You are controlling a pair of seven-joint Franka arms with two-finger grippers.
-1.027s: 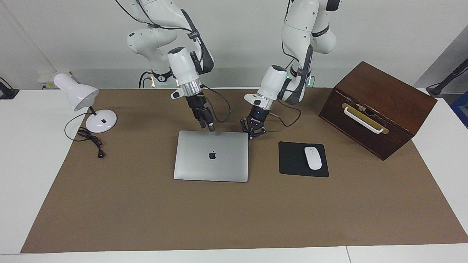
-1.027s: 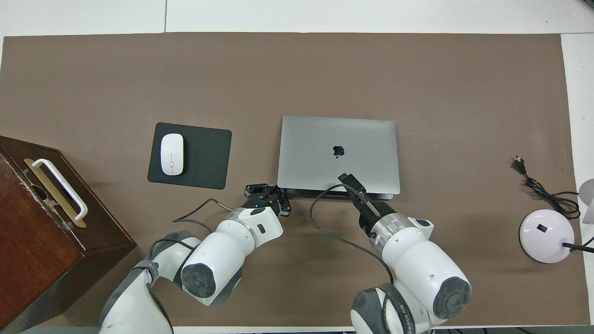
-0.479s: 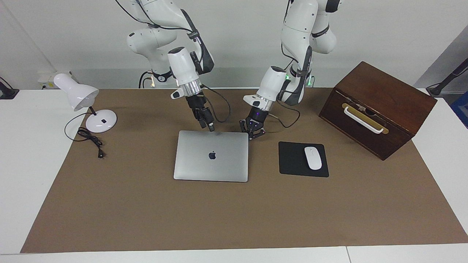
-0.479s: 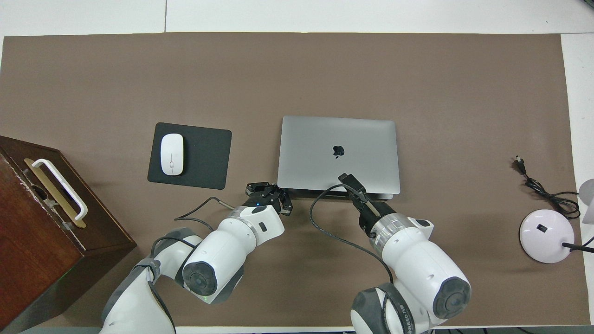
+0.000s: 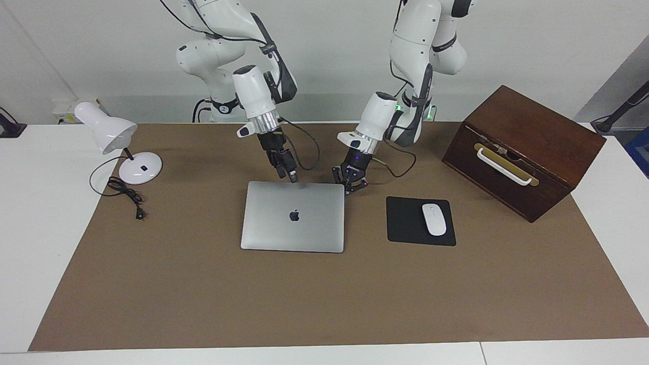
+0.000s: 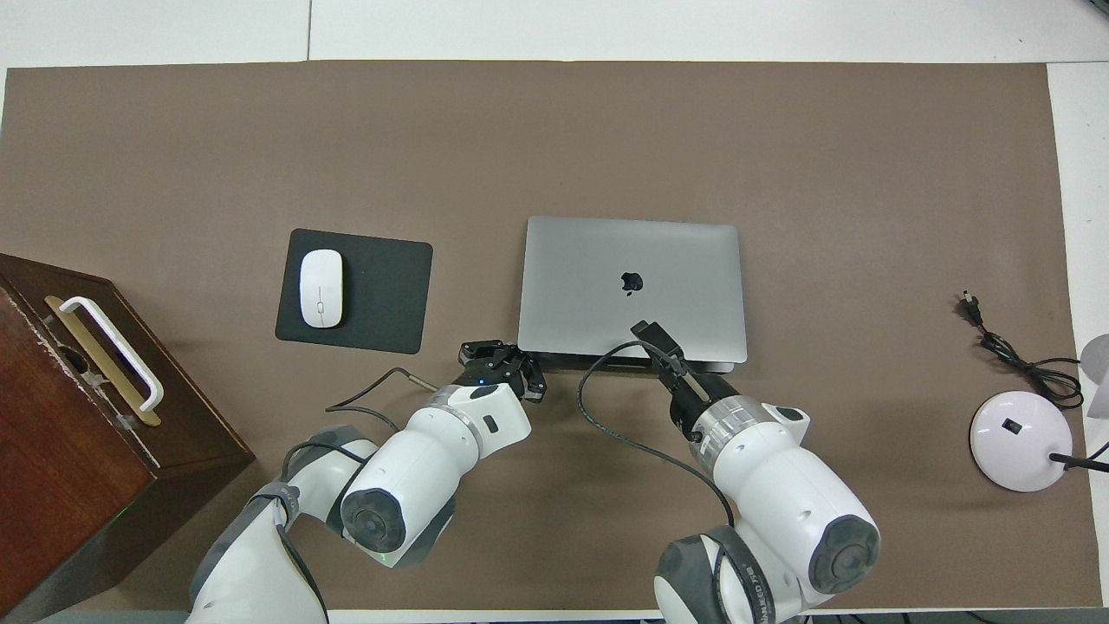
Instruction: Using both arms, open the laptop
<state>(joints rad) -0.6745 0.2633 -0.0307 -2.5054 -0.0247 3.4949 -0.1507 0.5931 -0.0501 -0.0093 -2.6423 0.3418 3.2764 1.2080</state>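
Laptop (image 5: 293, 217) lies partly open; left pincer (image 5: 353, 188) pinched shut at its 1 o'clock corner, right pincer (image 5: 293, 177), grip unclear, at 12.

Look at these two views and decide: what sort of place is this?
Probably a robotics lab staged as an office desk. Two robot arms reach over a table covered by a brown mat, set with a partly open laptop, a mouse on its pad, and a desk lamp.
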